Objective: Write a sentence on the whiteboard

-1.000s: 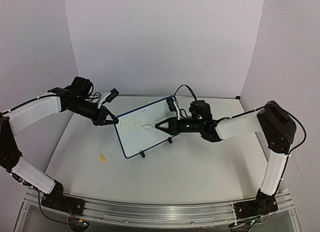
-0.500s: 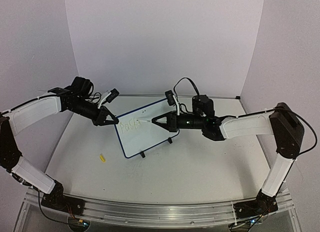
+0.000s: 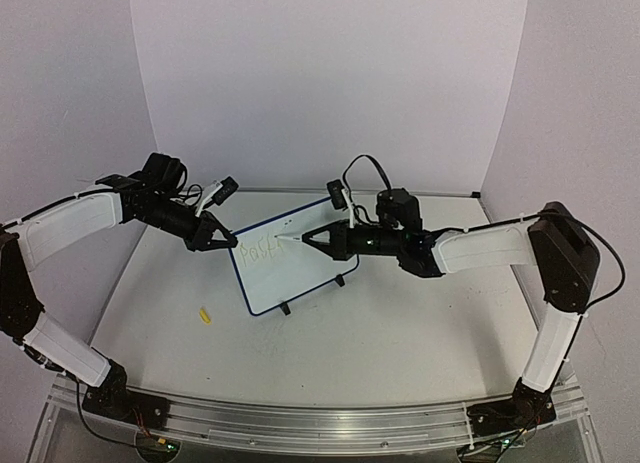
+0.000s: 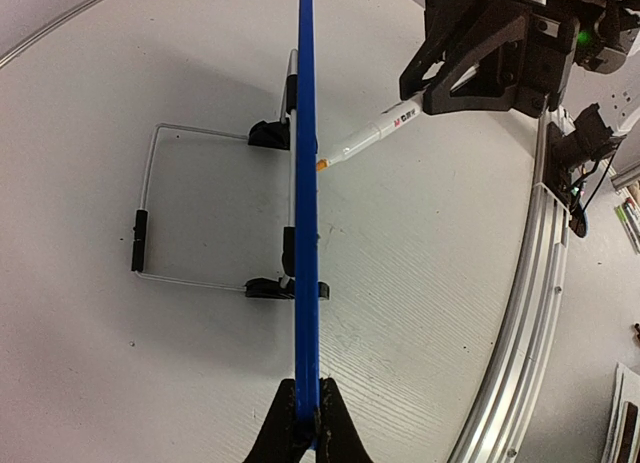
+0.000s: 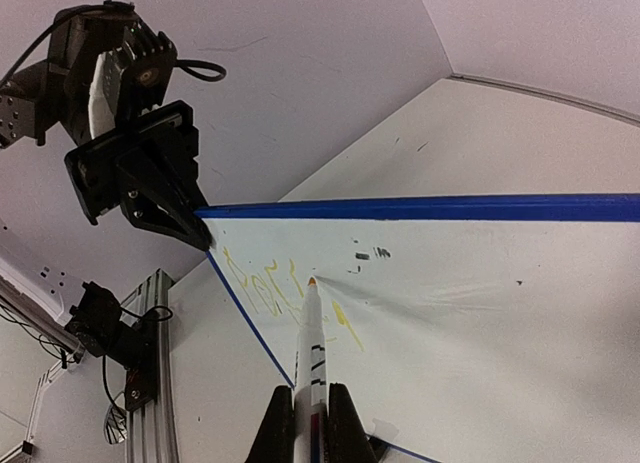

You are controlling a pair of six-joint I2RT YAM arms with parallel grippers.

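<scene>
Near the counter's middle, the whiteboard (image 3: pixel 300 278) stands with left jaws clamped on its rim, while right jaws, closed on the marker (image 3: pixel 290 240), have shifted leftward, the sentence (image 3: pixel 262 251) judged unfinished.

The left gripper (image 4: pixel 308 428) pinches the blue edge of the whiteboard (image 4: pixel 305 183). The right gripper (image 4: pixel 428 95) holds a marker (image 4: pixel 368 136), its tip at the board.

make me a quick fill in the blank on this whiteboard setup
The left fingers pinch the whiteboard's ____ frame.
The right fingers grip a ____ by its barrel.
The sentence is scrawled in ____.
Missing: blue, marker, yellow.
</scene>
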